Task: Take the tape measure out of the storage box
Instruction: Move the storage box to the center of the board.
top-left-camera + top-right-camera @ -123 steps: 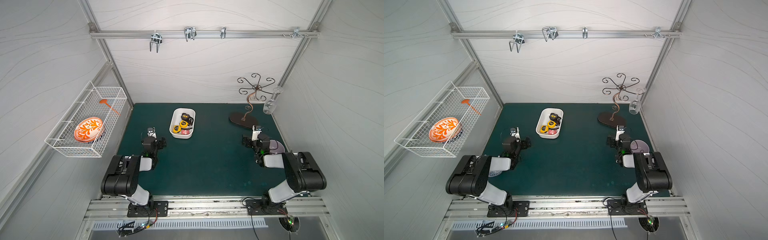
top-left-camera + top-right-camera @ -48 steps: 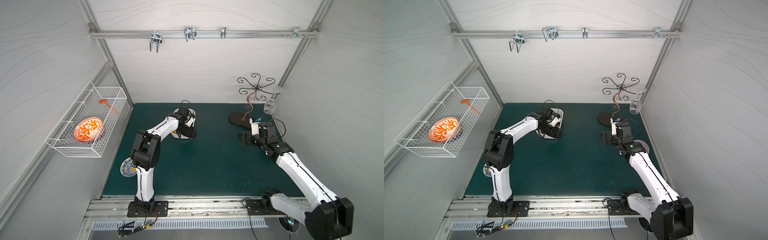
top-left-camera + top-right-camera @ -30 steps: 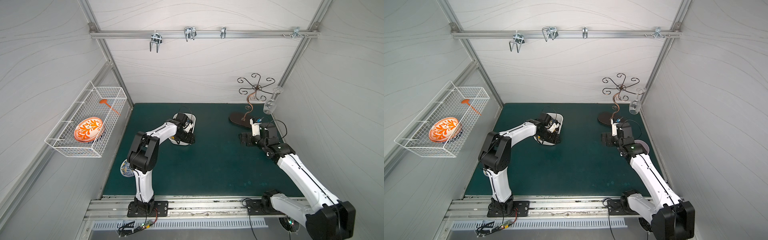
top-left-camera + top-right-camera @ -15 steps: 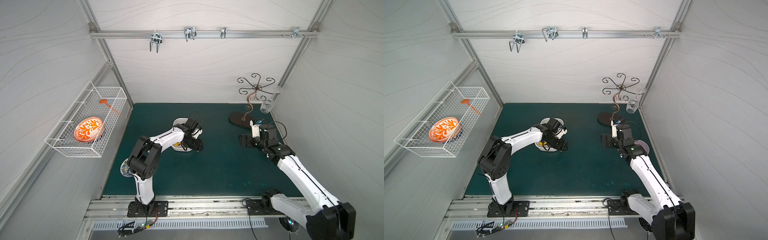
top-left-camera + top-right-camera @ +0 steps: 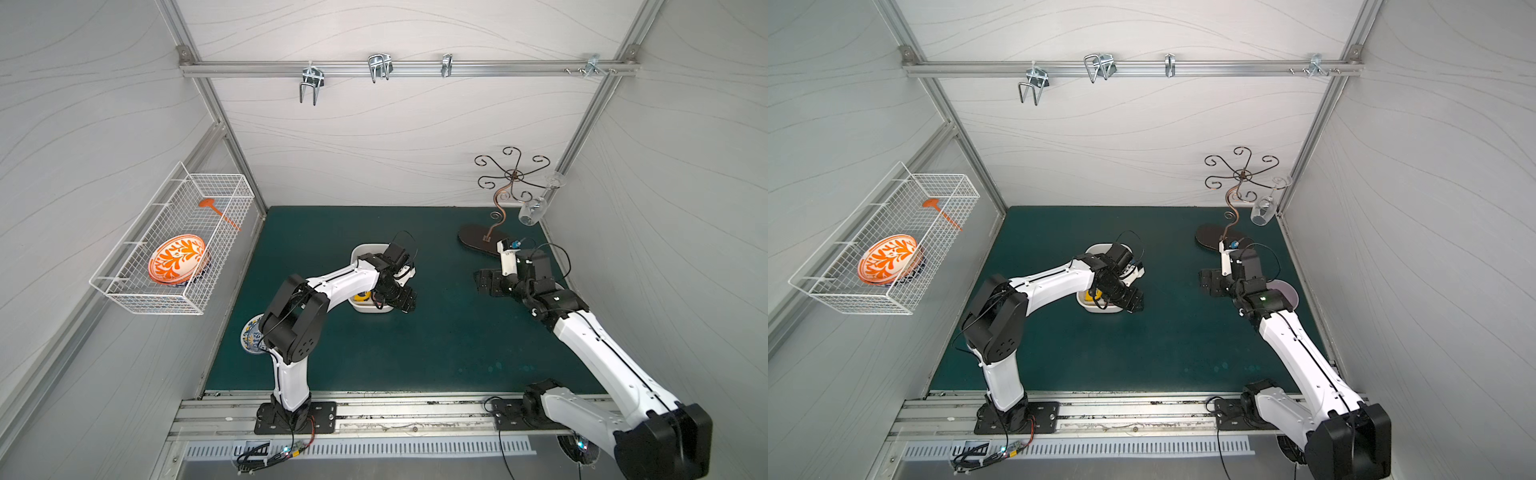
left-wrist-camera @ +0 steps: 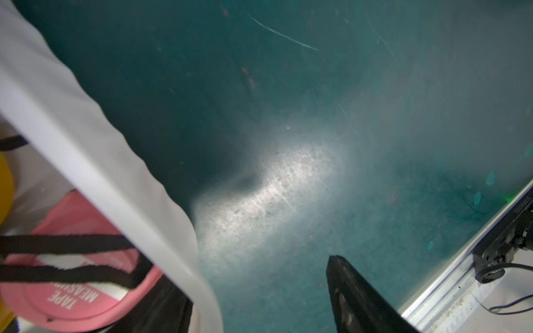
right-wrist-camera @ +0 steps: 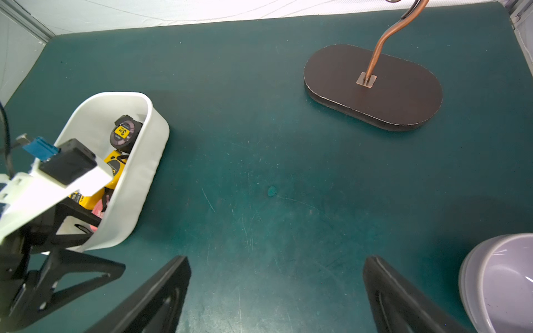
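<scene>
The white storage box [image 5: 360, 249] [image 5: 1096, 248] sits mid-table. It holds a pink tape measure [image 6: 80, 299] [image 7: 99, 209] with black straps lying over it, a yellow one [image 7: 89, 199] [image 5: 362, 296] and a black round one [image 7: 124, 134]. My left gripper [image 5: 406, 302] [image 5: 1133, 305] [image 6: 253, 274] straddles the box's near right wall [image 6: 86, 138]. One finger is inside by the pink tape measure and the other outside, with a wide gap to the wall. My right gripper [image 5: 484, 282] [image 7: 277, 259] is open over bare mat to the right.
A lilac bowl [image 7: 490, 276] [image 5: 1287, 291] lies close to my right gripper. The dark oval base of a metal stand [image 7: 375, 86] [image 5: 478, 241] sits at the back right, with a wine glass [image 5: 532, 212] hanging from it. A patterned plate [image 5: 251, 336] lies by the left arm's base.
My left gripper has moved a little toward the front right along with the box. The box has slid a little toward the table's front. The right arm has hardly moved.
</scene>
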Controlling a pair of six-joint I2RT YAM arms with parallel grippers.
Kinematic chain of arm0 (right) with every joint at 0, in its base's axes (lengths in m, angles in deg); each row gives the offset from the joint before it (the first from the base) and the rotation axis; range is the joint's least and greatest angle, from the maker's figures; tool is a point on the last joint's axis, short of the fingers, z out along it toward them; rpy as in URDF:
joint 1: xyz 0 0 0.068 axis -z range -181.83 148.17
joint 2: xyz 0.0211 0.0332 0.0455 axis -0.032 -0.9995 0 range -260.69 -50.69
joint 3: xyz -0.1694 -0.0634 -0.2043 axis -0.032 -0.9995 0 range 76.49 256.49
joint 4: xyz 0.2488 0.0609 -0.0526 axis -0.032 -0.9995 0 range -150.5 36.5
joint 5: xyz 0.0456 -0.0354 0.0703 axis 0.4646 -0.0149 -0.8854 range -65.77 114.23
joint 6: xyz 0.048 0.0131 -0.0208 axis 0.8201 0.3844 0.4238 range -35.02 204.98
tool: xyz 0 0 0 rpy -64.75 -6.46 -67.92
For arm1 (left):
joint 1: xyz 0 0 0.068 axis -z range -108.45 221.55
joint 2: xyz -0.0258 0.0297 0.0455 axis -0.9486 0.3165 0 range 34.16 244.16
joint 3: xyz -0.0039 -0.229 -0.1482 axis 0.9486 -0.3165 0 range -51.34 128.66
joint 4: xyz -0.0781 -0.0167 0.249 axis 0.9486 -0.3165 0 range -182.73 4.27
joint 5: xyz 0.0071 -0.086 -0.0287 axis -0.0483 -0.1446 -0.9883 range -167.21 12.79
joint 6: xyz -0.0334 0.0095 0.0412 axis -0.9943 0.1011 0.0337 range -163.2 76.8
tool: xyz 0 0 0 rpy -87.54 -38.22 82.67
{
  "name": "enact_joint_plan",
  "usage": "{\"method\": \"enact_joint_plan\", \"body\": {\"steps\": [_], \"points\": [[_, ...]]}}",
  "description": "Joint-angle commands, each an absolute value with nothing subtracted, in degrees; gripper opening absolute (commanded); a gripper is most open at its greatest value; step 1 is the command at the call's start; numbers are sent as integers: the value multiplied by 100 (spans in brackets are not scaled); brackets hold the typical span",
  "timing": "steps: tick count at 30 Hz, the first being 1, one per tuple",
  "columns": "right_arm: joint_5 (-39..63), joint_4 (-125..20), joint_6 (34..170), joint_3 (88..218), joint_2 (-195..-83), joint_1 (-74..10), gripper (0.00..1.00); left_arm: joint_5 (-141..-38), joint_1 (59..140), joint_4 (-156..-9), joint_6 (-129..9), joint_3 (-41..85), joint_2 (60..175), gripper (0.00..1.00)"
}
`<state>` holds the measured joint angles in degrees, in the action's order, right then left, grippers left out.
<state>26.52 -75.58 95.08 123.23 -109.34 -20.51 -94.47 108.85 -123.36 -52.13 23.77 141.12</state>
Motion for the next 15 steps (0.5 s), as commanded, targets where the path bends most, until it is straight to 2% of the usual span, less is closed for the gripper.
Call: {"method": "enact_joint_plan", "body": {"steps": [1,11,15], "points": [[2686,-7562,9606,12342,-10940,-2125,99,-9408,10934,-12673,-5216,2730,13941,77],[2483,-7631,9646,12364,-10927,-2203,99,-8493,10530,-13405,-5222,3851,13642,85],[2188,-7618,9672,12364,-10912,-2200,99,-7828,10326,-13451,-5334,4247,13719,89]]}}
